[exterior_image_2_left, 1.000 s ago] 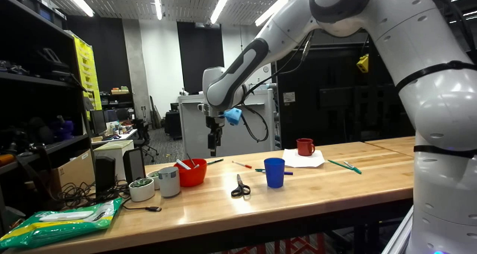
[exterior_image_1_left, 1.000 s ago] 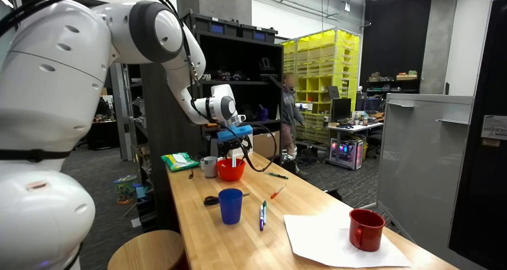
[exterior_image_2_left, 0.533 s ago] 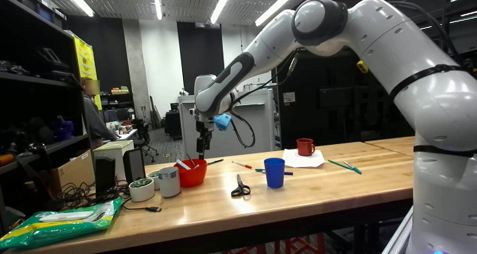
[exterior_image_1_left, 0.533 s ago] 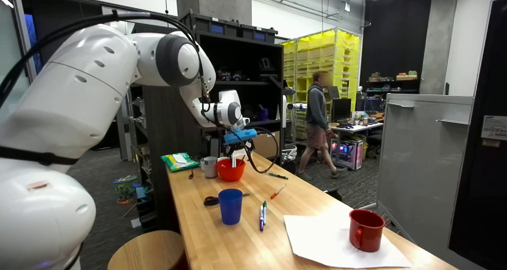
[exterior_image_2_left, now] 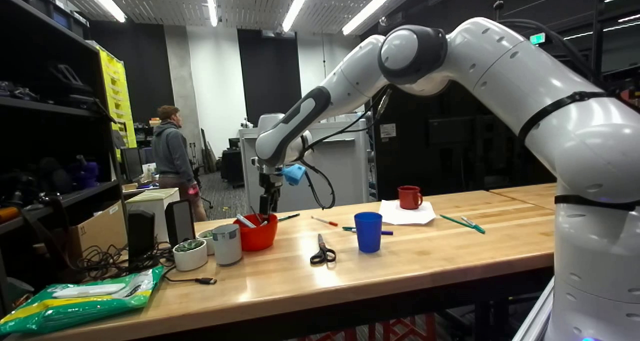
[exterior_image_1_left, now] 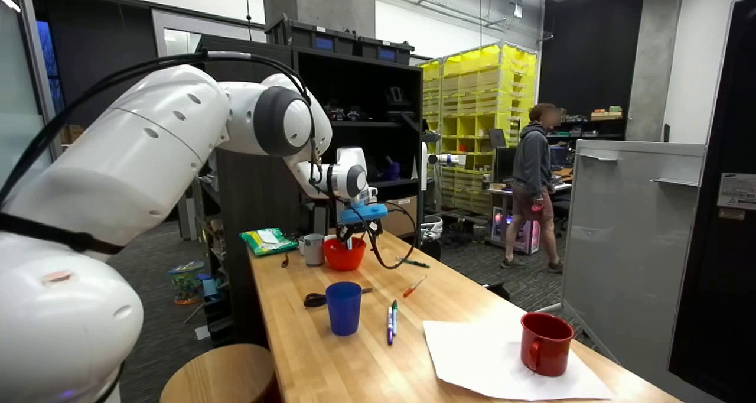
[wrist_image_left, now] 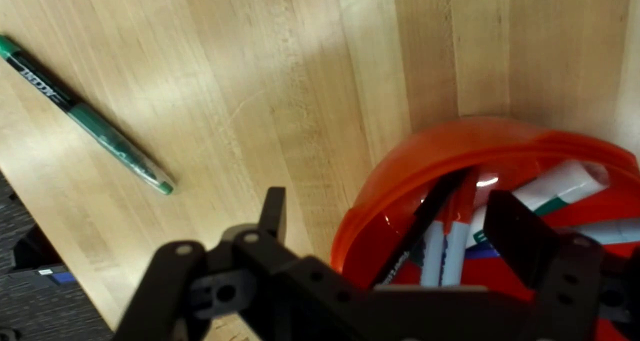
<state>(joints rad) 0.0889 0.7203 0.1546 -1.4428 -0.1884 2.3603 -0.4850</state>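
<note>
Wrist view: my gripper (wrist_image_left: pixel 395 223) has its jaws spread wide, one finger over the round, glossy red bowl (wrist_image_left: pixel 425 148), the other past its curved rim, above smooth striped wood tabletop (wrist_image_left: pixel 280 96). Contact: can't tell. Pale-barrelled markers (wrist_image_left: pixel 455 256) lie in the bowl. Slim green pen (wrist_image_left: pixel 92 118) near the tabletop's edge, grained wood between it and the rim.

In an exterior view I'm pointing down at the bowl's rim. Grey cylindrical cup (exterior_image_2_left: pixel 227 244) sits just beside the bowl; black-handled scissors (exterior_image_2_left: pixel 323 253) well apart.

In an exterior view, chunky blue block (exterior_image_1_left: pixel 363 214) sits above the gripper; tapered blue tumbler (exterior_image_1_left: pixel 344 308) stands well apart from the bowl.
</note>
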